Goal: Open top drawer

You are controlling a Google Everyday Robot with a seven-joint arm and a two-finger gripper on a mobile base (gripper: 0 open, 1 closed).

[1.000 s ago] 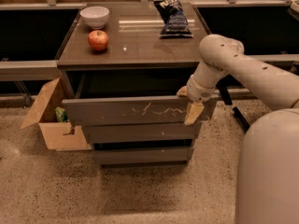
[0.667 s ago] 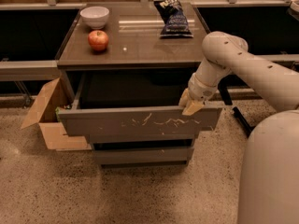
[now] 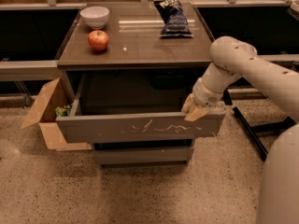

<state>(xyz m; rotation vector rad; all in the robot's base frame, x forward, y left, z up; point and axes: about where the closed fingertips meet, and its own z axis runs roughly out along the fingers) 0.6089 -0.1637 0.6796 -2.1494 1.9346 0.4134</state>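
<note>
One gripper (image 3: 193,111) at top drawer (image 3: 117,128) — floor (image 3: 140,195) perhaps terrazzo.

The robot is smooth cream-white all over, with a broad rounded body (image 3: 280,181) at the near right, a thick tubular arm (image 3: 261,73) with a bulbous joint and a row of small dark holes, a ribbed wrist, and a tan gripper (image 3: 194,111) at the right end of the top drawer (image 3: 140,127).

Single raised view, looking down, near top drawer (image 3: 140,127) (gripper (image 3: 192,111) at right rim).
</note>
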